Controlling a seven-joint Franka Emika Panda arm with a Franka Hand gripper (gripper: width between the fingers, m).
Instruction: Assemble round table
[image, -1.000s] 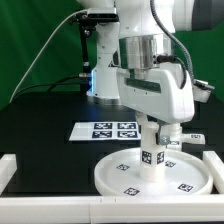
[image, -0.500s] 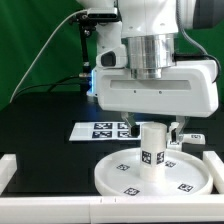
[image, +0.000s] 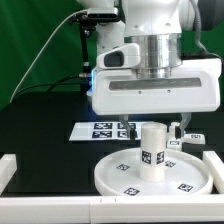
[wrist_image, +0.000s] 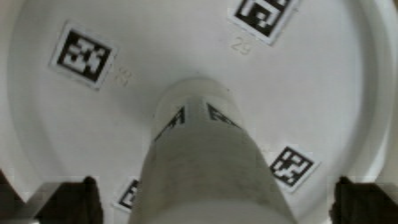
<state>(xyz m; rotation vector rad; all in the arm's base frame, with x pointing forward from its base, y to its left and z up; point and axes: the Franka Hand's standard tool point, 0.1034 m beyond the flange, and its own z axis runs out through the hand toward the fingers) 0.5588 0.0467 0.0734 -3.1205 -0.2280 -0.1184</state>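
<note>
Black tabletop (image: 40, 130) carries one round disc (image: 115, 180); one post (image: 152, 152) stands upright on it, between the released claw's (image: 152, 129) two fingers (wrist_image: 80, 198), untouched.

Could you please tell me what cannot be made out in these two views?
- Exterior view: the marker board is half hidden behind the pincer.
- Exterior view: a white tagged part near the round disc is partly covered by the pincer; its shape is unclear.
- Wrist view: the post is blurred close up; the fingertips are cut off by the picture's edge.
</note>
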